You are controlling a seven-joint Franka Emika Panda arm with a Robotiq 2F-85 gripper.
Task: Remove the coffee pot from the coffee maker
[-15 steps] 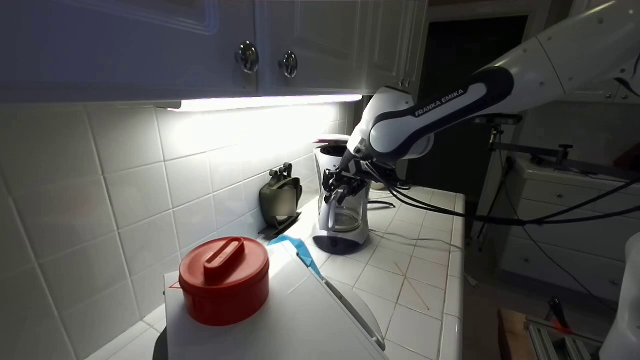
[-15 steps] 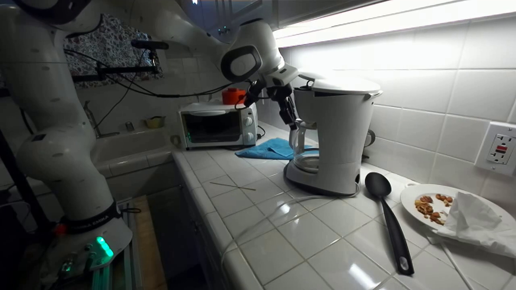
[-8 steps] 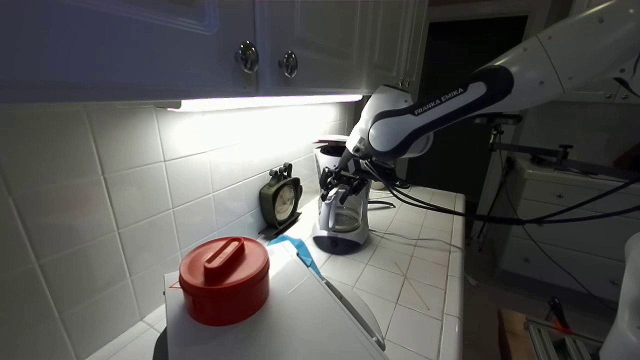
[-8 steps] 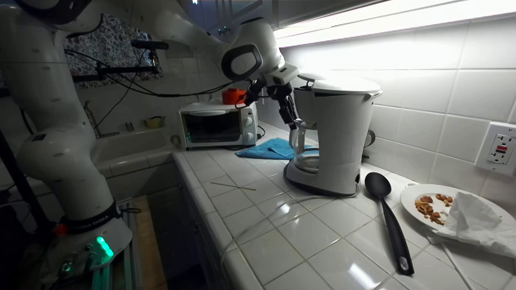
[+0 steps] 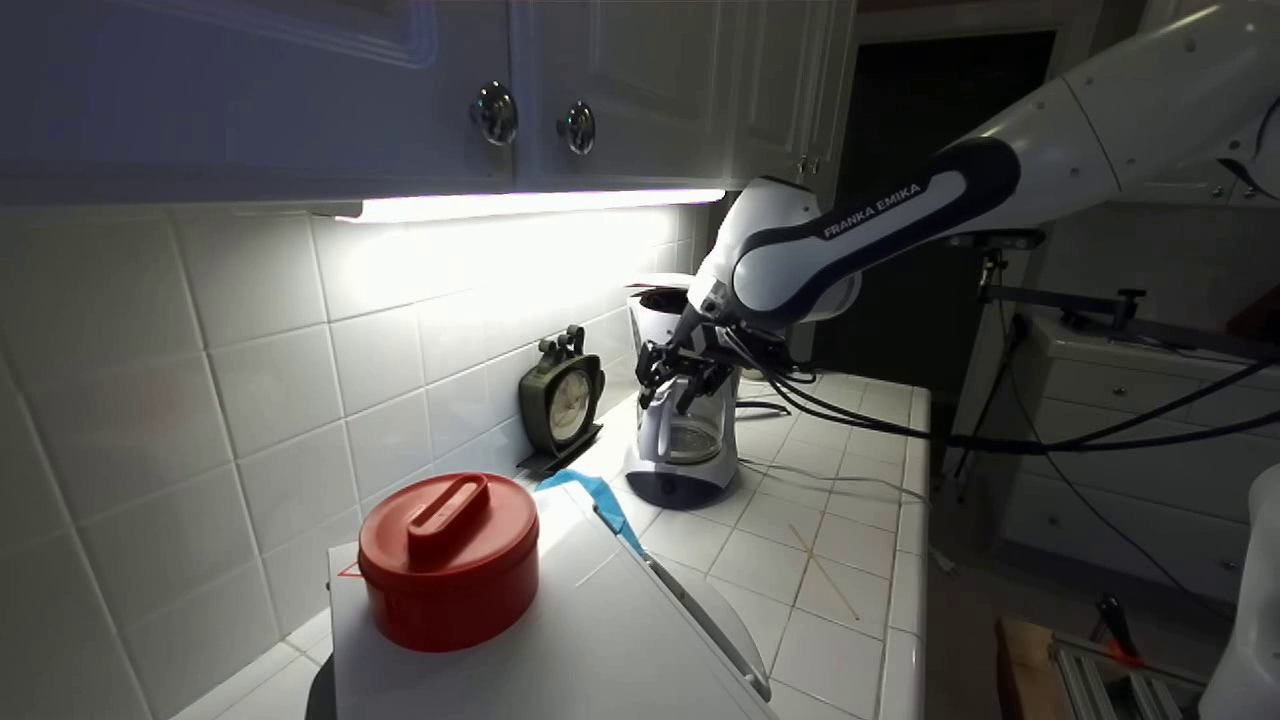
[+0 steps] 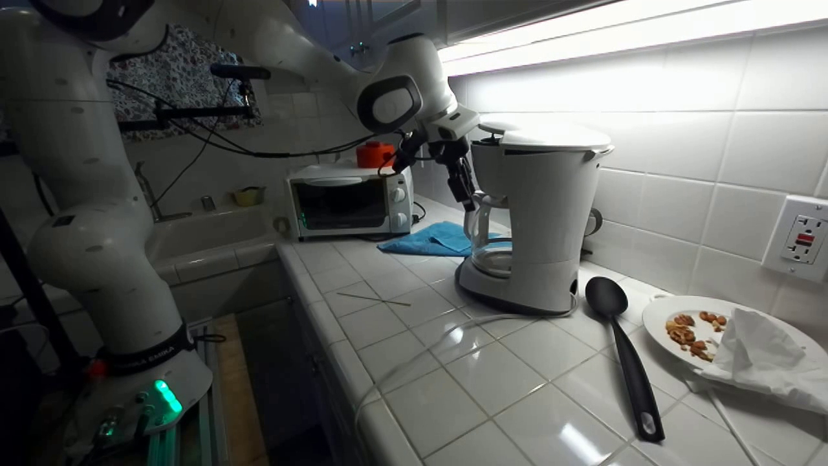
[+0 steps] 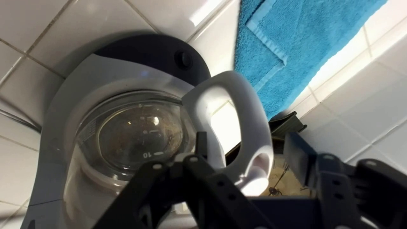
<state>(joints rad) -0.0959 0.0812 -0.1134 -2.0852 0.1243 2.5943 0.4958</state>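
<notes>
The glass carafe [image 7: 140,136] sits inside the drip coffee maker [image 6: 543,226], which stands on the tiled worktop [image 6: 430,401], nearer the back edge than the front. Up at the carafe's pale handle [image 7: 253,117], the pincer [image 7: 249,147] has its jaws spread, the handle showing between them; whether they touch it, I can't tell. A black spoon [image 6: 627,359] lies just beside the coffee maker, and past it a plate [image 6: 654,327] of nuts [image 6: 680,334] sits by the back edge.
</notes>
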